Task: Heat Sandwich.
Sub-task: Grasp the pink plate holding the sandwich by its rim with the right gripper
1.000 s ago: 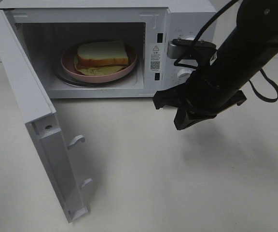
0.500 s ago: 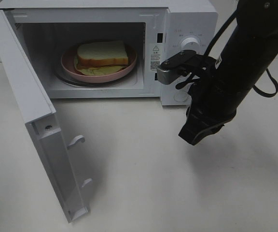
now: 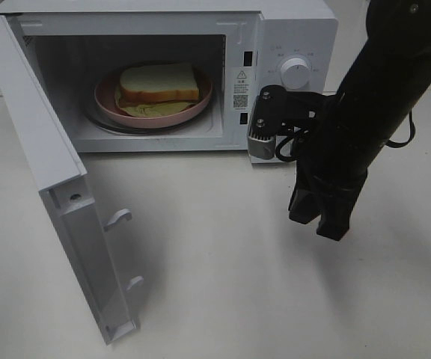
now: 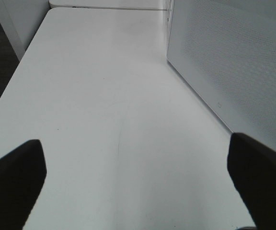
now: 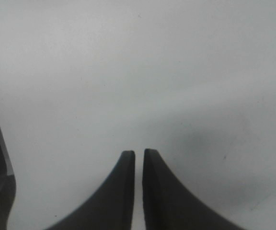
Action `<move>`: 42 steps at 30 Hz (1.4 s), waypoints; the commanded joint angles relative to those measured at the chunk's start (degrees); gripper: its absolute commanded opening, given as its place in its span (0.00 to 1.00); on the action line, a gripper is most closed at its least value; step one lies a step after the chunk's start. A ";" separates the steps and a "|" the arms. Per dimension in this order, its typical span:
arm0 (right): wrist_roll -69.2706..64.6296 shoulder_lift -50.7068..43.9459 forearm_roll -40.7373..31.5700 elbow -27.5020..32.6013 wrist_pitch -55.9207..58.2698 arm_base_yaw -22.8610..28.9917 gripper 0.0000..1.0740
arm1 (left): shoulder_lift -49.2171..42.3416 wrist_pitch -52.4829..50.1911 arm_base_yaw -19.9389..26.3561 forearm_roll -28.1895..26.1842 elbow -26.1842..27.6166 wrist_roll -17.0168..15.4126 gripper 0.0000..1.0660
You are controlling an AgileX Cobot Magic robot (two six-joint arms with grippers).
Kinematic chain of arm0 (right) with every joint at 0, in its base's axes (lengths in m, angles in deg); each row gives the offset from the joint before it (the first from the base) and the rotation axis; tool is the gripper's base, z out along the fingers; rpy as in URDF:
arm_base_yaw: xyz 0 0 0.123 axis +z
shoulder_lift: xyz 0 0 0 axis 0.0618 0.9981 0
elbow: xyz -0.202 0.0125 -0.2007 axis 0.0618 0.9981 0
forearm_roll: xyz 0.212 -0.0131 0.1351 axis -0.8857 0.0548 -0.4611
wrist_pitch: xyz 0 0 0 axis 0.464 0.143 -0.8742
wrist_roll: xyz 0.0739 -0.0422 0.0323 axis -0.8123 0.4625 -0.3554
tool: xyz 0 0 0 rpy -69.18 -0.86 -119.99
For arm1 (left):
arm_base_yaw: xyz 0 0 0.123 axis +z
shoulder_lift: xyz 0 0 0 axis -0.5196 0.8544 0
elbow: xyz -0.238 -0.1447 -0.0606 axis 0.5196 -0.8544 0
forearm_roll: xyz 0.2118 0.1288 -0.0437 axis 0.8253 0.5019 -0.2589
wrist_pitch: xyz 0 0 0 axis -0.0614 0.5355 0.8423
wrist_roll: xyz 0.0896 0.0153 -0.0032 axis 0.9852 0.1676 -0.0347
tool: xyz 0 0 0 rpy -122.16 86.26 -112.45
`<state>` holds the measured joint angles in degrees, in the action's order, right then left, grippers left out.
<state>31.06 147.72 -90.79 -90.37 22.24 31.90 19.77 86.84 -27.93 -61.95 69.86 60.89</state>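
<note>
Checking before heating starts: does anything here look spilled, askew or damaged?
Nothing stands out. The sandwich lies flat on the pink plate inside the microwave, nothing spilled around it. The door stands wide open, and the right gripper hangs shut above the table.

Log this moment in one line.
sandwich: on plate in microwave | door: open | right claw: shut, empty | left claw: open, empty

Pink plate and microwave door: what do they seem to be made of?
The pink plate looks like glazed ceramic or hard plastic, going by its smooth, evenly coloured rim; which one I cannot tell. The microwave door looks like white moulded plastic with a matte finish, with latch hooks moulded onto its inner edge.
</note>
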 commanded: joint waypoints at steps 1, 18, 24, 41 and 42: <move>9.40 -0.57 1.89 -0.17 0.86 -0.40 0.11 | -1.03 -0.52 0.00 -0.11 -0.11 0.11 0.92; 11.46 -0.57 2.06 -0.17 -1.55 -0.23 0.57 | -1.03 -0.52 0.00 -0.11 -0.11 0.11 0.92; 9.51 -0.57 2.12 -0.17 -2.12 -0.23 0.77 | -1.03 -0.52 0.00 -0.11 -0.11 0.11 0.92; 11.46 -0.57 11.69 -7.62 -1.43 4.01 0.79 | -1.03 -0.52 0.00 -0.11 -0.11 0.11 0.92; 11.46 -0.57 12.66 -8.31 -1.72 4.53 0.79 | -1.03 -0.52 0.00 -0.11 -0.11 0.11 0.92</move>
<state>42.01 147.72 -80.13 -97.47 20.47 35.74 19.77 86.84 -27.93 -61.95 69.86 60.89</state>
